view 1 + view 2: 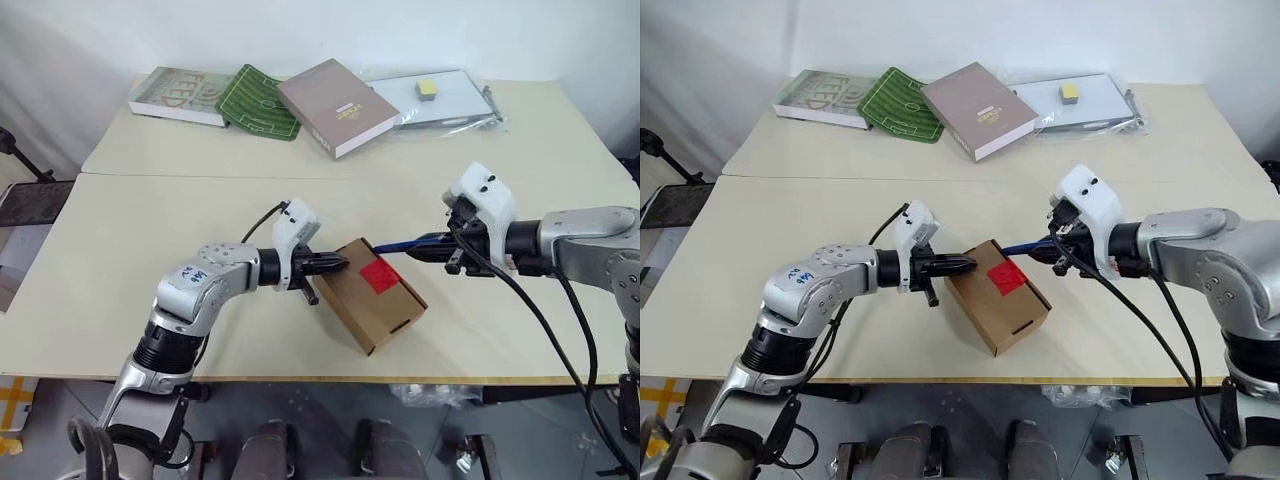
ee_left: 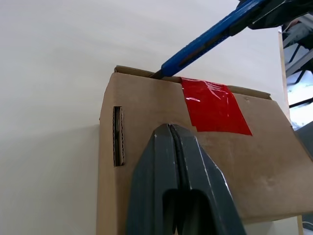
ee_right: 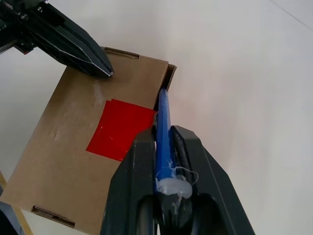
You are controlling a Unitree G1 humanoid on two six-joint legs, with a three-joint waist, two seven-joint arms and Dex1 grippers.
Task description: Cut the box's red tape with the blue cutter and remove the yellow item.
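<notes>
- The box point(image 1: 372, 294) lies on the table point(image 1: 150, 230) near its front edge, its long axis running diagonally from far-left to near-right.
- The red tape point(image 1: 380, 275) crosses the lid's far-right edge.
- The blue cutter point(image 1: 420, 243) points left and slightly down, its tip at the box's far edge just beside the tape.
- The right gripper point(image 3: 164, 147) is clamped on the cutter's handle.
- The left gripper point(image 1: 335, 264) is fully closed, its fingertips pressing on the box lid.
- Books point(image 1: 337, 107) lie along the table's far side.
</notes>
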